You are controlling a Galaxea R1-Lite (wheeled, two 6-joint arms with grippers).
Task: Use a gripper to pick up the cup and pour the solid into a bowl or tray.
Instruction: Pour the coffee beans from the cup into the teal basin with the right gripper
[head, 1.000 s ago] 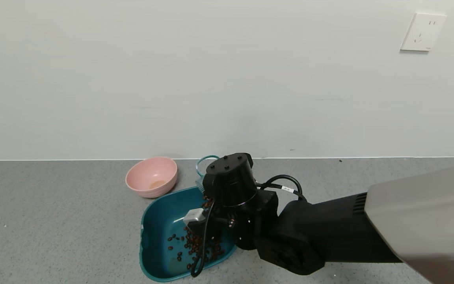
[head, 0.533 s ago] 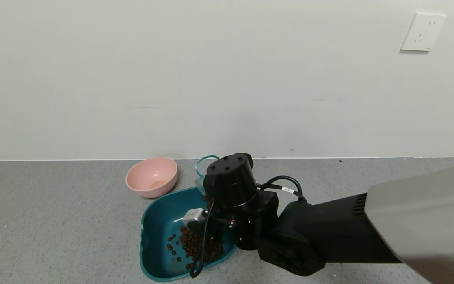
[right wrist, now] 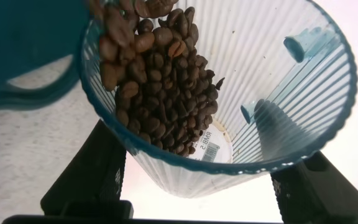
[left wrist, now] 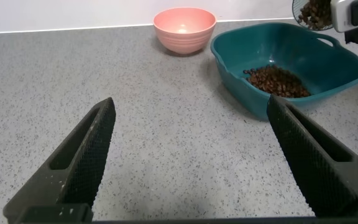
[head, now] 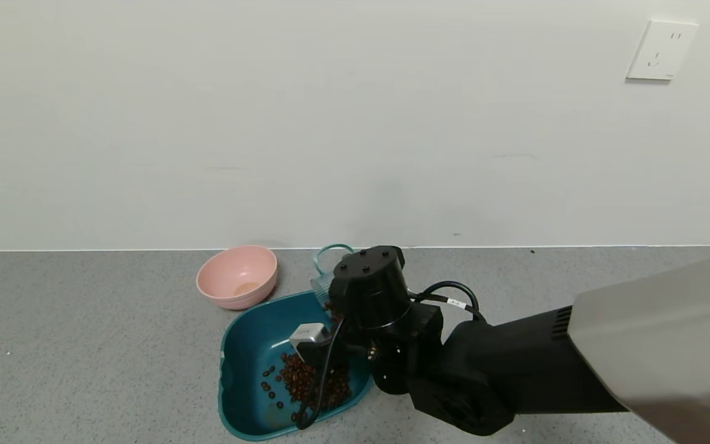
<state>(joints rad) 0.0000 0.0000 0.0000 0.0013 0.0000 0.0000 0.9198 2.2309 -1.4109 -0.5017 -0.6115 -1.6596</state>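
At lower centre of the head view, beans (head: 306,383) lie heaped in the teal basin (head: 241,370) on the worktop (head: 84,345). Above its far edge, the right claw (right wrist: 197,186) clamps the tilted cup (right wrist: 253,93), beans inside. The left claw (left wrist: 191,158) gapes, empty. Farther back sits a pink bowl (head: 237,275).

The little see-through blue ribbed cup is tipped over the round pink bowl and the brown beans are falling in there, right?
Not quite. The little see-through blue ribbed cup, held by the right gripper, is tipped over the big teal plastic basin, not the round pink bowl. The head view shows the brown beans piling in the basin.
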